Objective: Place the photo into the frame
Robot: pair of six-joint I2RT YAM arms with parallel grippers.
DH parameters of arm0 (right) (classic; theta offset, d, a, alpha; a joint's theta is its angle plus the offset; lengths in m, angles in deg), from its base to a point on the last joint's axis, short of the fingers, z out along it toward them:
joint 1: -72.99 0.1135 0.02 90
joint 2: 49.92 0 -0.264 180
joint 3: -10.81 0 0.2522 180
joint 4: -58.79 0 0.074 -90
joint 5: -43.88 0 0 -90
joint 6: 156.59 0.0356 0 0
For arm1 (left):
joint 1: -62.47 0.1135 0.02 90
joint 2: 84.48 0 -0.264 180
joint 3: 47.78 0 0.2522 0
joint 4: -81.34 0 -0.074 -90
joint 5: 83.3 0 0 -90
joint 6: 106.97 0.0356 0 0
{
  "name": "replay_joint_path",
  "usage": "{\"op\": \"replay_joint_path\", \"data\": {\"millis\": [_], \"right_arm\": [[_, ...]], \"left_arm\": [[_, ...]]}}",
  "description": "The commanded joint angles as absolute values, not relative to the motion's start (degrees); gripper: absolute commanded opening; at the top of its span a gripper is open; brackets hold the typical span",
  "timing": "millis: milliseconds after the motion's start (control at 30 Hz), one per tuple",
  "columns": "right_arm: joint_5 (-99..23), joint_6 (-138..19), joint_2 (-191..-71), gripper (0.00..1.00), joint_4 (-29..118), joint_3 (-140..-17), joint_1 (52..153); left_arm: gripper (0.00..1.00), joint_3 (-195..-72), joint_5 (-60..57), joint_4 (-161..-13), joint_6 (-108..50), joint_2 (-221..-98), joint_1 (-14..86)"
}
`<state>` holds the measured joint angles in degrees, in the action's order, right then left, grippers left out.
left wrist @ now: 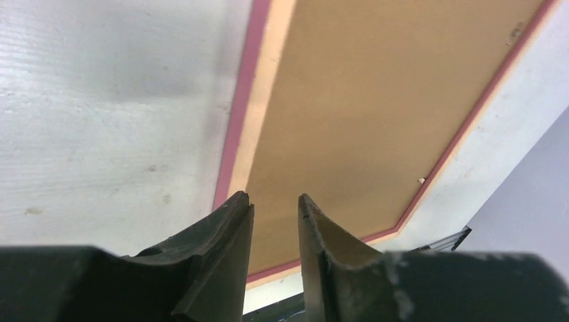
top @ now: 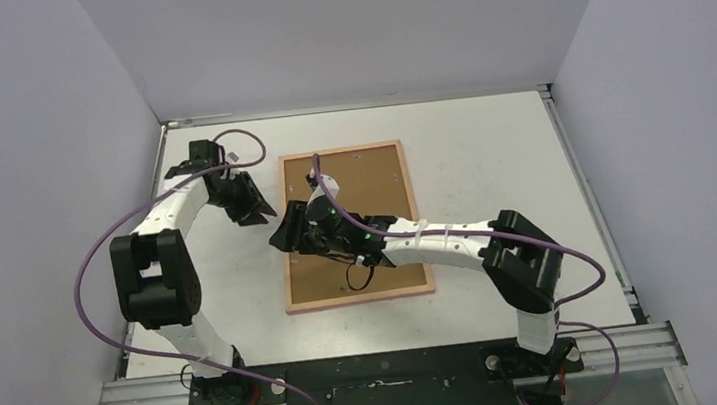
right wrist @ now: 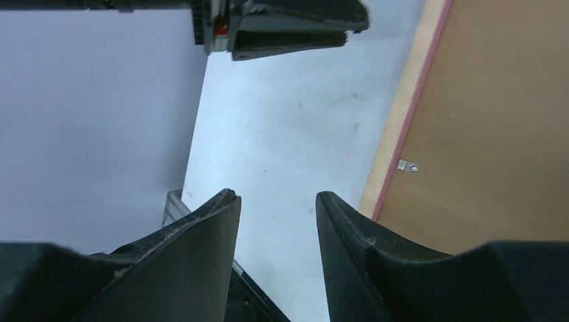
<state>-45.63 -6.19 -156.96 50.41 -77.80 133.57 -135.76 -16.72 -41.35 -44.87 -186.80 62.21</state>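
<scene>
The frame (top: 360,299) lies back-up in the middle of the table, its pale wood rim (left wrist: 263,107) edged in pink, with a brown backing board (top: 373,186) filling it. No photo shows in any view. My left gripper (top: 260,211) hovers just off the frame's left side; in its wrist view the jaws (left wrist: 275,198) stand narrowly open with nothing between them. My right gripper (top: 286,235) reaches across the frame to its left edge (right wrist: 402,114); its jaws (right wrist: 276,194) are open and empty over the bare table.
A small metal tab (right wrist: 406,166) sits on the frame's left rim. The left gripper's fingers (right wrist: 288,30) show at the top of the right wrist view, close by. Grey walls enclose the white table (top: 491,158) on three sides.
</scene>
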Motion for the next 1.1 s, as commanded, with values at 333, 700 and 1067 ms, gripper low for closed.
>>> {"op": "replay_joint_path", "data": {"millis": [333,700,1067], "right_arm": [[-45.6,-27.6,-142.4,0.5,27.9,-72.6,125.3],[-26.7,-35.8,-148.5,0.5,25.4,-71.6,122.6],[-22.7,-38.7,-153.6,0.48,26.2,-71.0,125.2]], "left_arm": [[0.58,-122.3,-15.0,-39.0,-45.9,-167.8,60.4],[0.47,-116.0,-12.6,-39.4,-42.9,-169.7,58.2],[0.34,-112.8,-15.0,-44.0,-41.5,-174.3,58.2]]}}
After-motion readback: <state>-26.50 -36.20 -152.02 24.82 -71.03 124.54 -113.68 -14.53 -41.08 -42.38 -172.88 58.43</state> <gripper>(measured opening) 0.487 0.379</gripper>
